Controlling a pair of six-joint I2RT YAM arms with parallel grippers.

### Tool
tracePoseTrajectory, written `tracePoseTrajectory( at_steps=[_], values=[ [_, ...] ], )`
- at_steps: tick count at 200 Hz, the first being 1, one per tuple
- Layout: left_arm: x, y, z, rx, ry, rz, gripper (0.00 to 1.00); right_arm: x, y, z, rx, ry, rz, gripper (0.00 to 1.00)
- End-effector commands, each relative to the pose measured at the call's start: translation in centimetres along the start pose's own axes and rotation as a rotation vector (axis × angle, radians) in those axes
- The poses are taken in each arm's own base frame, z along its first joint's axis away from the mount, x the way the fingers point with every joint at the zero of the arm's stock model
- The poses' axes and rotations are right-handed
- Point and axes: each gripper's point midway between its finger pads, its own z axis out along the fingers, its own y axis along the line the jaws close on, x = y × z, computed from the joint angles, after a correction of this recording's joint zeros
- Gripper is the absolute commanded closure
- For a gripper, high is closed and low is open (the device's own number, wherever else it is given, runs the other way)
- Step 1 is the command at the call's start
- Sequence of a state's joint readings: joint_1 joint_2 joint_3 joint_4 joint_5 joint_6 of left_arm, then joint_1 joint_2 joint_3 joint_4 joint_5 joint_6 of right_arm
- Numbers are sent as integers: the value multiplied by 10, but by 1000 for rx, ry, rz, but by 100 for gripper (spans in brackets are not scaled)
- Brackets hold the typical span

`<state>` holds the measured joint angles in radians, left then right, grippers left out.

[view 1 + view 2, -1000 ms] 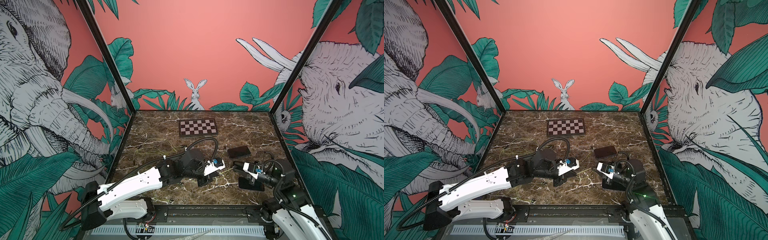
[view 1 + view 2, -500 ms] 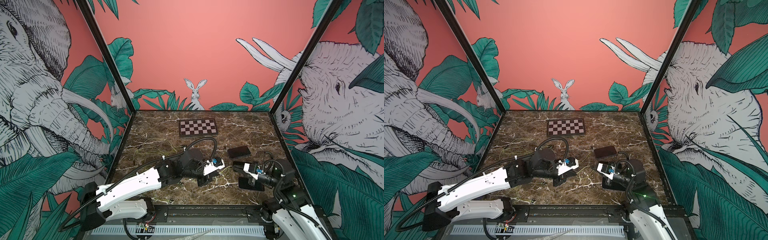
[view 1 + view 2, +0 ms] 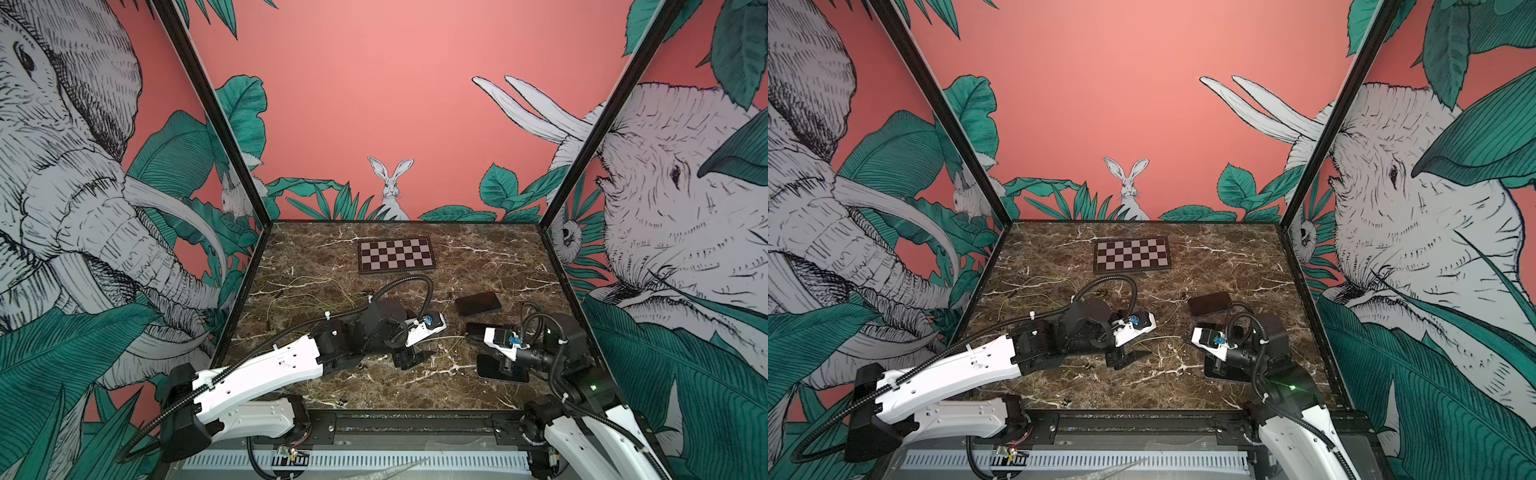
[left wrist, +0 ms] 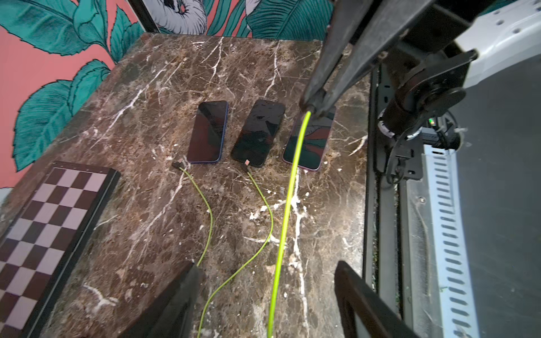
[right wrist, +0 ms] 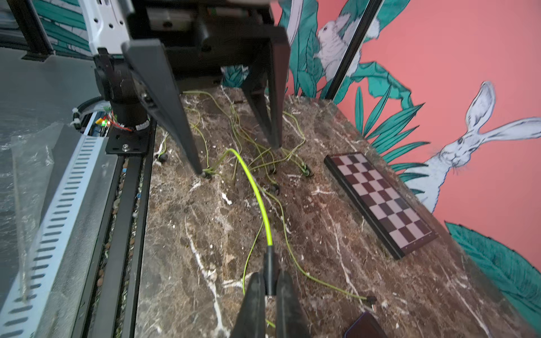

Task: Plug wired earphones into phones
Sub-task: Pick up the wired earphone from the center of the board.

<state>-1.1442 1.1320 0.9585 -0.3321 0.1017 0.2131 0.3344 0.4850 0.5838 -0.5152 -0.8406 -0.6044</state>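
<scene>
**Insertion approach, right arm**

Dark plug [image 5: 269, 263] of the bright earphone cord [image 4: 288, 199] sits clamped in the closed right gripper [image 5: 268, 282], over the nearest phone [image 4: 310, 146] at 4 o'clock on the table [image 3: 478, 249]. Left gripper [image 5: 238, 159]: wide open, empty; cord passes between its fingers. Judgement: lower to the phone's 9 o'clock edge, square plug to port, push straight, keep cord slack.

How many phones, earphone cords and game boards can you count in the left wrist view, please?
Flat black glossy smartphones: 3
Thin yellow-green earphone cords: 3
Black-framed checkerboard: 1
Total: 7
</scene>
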Motion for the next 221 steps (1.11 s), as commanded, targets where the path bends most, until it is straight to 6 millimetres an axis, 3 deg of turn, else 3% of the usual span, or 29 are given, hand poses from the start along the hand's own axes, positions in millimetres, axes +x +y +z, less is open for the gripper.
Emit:
tracePoseTrajectory(
  at_steps=[1, 28, 72, 124, 186, 221],
  values=[
    [-19, 11, 2, -61, -83, 88, 27, 11, 14, -2, -75, 77, 11, 100],
    [-31, -10, 12, 45, -172, 210, 42, 2, 14, 0, -96, 38, 40, 100],
    [-40, -27, 24, 151, -209, 244, 47, -16, 8, 0, -81, -32, 75, 100],
    [-53, -33, 38, 211, -225, 230, 56, -21, 7, 2, -89, -55, 64, 100],
    [-62, -33, 35, 206, -276, 226, 62, -16, 11, 4, -112, -44, 71, 100],
    [-64, -35, 36, 217, -288, 221, 71, -18, 15, 5, -132, -50, 71, 100]
  ],
)
